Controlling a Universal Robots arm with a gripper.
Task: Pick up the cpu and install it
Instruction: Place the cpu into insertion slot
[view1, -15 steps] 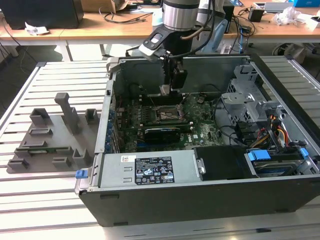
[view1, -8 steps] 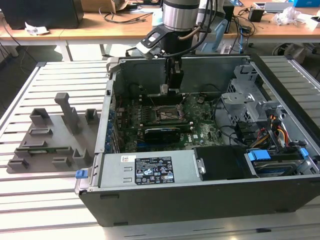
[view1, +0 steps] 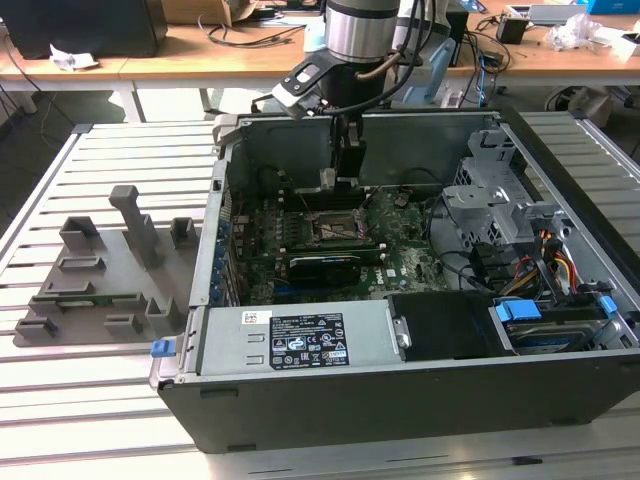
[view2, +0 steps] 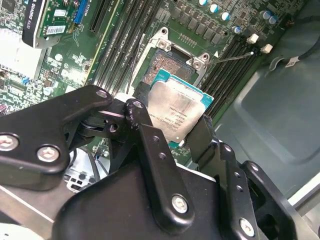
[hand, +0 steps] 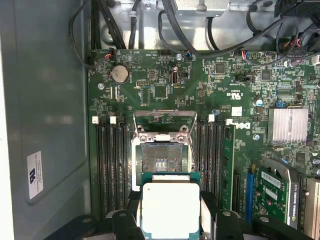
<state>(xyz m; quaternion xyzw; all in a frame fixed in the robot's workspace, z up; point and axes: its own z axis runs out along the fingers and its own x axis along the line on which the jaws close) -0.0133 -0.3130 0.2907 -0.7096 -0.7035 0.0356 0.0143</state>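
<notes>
Claw (view2: 171, 112) around cpu (hand: 170, 207), near socket (hand: 161, 159)

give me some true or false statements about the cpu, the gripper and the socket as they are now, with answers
1. The gripper is shut on the cpu. True.
2. The cpu sits in the socket. False: the socket's centre lies bare, and the cpu is held in the gripper.
3. The gripper is inside the open computer case. True.
4. The grey fixture lies inside the computer case. False: it lies on the slatted table, to the exterior view's left of the computer case.
</notes>
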